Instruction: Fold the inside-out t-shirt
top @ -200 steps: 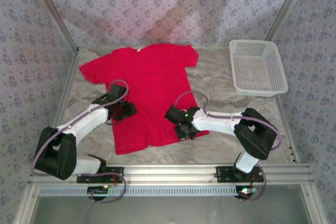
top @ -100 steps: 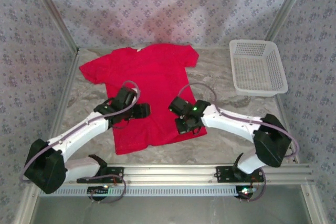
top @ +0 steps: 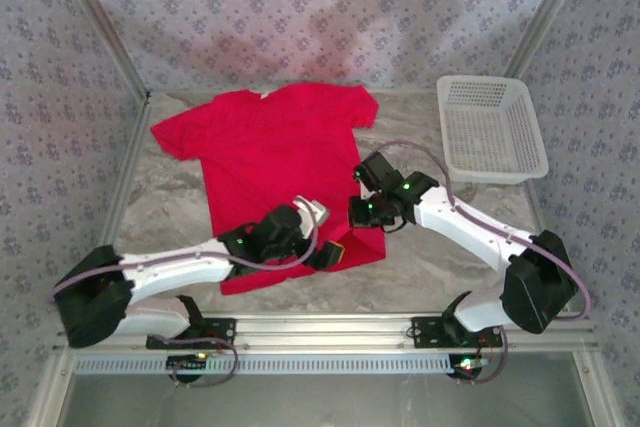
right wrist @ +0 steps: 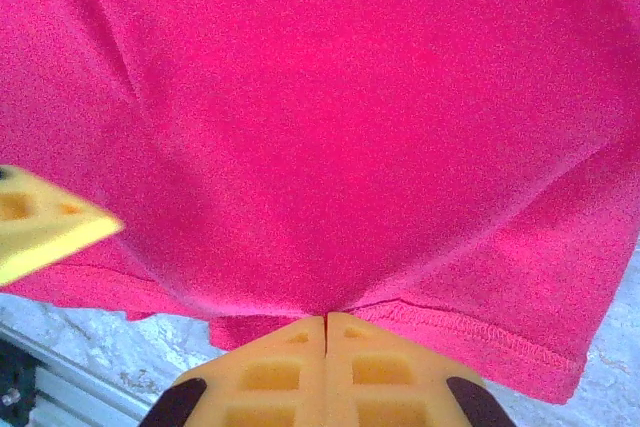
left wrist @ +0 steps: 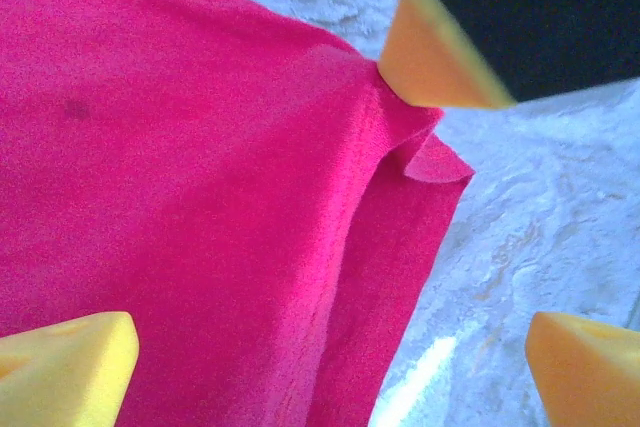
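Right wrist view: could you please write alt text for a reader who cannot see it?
The yellow-fingered right gripper, shut, pinches the bright red soft fabric t-shirt near its stitched hem. Another yellow fingertip pokes in at left.

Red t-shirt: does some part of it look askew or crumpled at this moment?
Yes. The red t-shirt lies mostly flat except its near right hem corner, which is puckered and curled over into a small flap. The right arm's fingers are shut on the hem there, pulling creases into the fabric.
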You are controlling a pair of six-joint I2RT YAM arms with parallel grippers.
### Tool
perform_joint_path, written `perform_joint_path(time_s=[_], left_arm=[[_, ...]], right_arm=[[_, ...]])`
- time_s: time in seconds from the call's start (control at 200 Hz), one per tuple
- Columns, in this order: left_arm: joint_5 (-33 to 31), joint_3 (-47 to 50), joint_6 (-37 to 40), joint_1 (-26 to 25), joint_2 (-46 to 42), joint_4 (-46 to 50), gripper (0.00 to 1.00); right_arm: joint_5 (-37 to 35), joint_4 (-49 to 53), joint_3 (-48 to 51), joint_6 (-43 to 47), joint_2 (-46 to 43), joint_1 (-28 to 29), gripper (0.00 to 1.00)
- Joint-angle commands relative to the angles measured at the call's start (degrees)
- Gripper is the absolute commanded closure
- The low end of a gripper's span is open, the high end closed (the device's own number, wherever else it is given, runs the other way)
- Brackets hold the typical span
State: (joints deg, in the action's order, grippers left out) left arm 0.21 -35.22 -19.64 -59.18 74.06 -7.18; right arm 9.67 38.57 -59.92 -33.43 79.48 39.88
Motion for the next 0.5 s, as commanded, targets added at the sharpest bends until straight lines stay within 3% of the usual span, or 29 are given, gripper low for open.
perform_joint_path(time_s=[0.0,0.17,0.24,0.315,0.5], left_arm=[[-8.99,-4.41,3.44,-1.82,6.24,-2.41,0.0],[-22.37,-9.31,3.29,-1.74,12.5,5.61,0.05],[-26.13,-9.53,2.48,-0.68,11.47,9.23,0.15],[-26.66,-8.09,1.27,1.73,8.29,11.74,0.27],[-26.04,-1.41,-3.3,8.54,-2.52,15.94,0.39]], right_arm=[[2.46,-0.16,-0.08,-0.01,-2.57,-0.82,1.0],[2.43,0.6,1.54,-0.65,-6.35,-2.28,1.0],[1.22,1.88,2.36,-1.0,-8.82,-3.43,1.0],[-0.07,3.02,2.79,-1.19,-11.41,-5.09,1.0],[-0.41,5.03,2.89,-0.96,-16.2,-11.16,1.0]])
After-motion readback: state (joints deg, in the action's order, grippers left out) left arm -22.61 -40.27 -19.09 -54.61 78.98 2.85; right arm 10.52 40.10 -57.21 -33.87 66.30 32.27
